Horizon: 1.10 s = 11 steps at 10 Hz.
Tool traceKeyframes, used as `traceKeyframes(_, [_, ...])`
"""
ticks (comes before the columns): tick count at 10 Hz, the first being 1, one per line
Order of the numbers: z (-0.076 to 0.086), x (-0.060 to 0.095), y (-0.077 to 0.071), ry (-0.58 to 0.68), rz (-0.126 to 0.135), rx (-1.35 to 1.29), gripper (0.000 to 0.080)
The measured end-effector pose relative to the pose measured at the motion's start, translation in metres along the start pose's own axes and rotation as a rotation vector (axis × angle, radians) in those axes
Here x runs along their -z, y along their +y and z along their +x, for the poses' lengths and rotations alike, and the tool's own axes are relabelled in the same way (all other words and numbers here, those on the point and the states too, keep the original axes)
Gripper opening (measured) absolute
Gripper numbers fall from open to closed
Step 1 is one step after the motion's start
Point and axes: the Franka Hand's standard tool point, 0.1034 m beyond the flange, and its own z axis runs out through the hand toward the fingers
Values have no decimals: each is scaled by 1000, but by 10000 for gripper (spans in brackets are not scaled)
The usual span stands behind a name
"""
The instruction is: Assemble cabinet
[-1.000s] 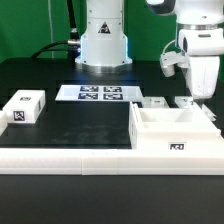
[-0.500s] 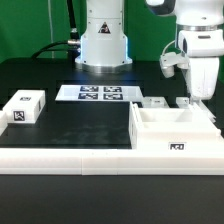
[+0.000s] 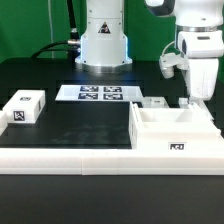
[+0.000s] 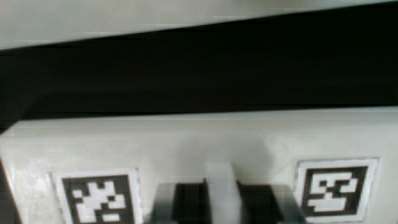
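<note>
The cabinet (image 3: 175, 131), an open white box with a tag on its front, stands at the exterior view's right. My gripper (image 3: 189, 100) is lowered just behind it, over a small white panel (image 3: 184, 104). In the wrist view this white panel (image 4: 196, 150) shows two tags. The dark fingers (image 4: 185, 203) of my gripper (image 4: 221, 203) stand close together with a thin pale strip of the panel between them. A second white panel (image 3: 155, 102) lies flat beside it. A small white tagged block (image 3: 24, 107) sits at the exterior view's left.
The marker board (image 3: 100, 93) lies at the back middle, in front of the arm's white base (image 3: 104, 40). A long white rail (image 3: 70, 158) runs across the table, with bare table top in front of it.
</note>
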Motion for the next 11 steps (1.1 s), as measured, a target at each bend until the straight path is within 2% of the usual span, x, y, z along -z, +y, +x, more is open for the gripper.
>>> traceKeyframes(1, [0, 0, 0, 0, -1, 0, 68])
traceKeyframes(2, [-6, 12, 3, -20, 8, -5, 68])
traceKeyframes(3, [-14, 30, 9, -38, 4, -12, 68])
traceKeyframes(4, [-23, 39, 14, -46, 1, -10, 68])
traceKeyframes(5, [-37, 44, 15, -63, 22, -13, 68])
traceKeyframes(6, [-54, 52, 21, -67, 18, -9, 68])
traceKeyframes(7, [-62, 55, 24, -66, 14, -17, 68])
traceKeyframes(10, [-61, 52, 23, -66, 20, -17, 69])
traceKeyframes(11, [-51, 49, 32, -58, 15, -9, 69])
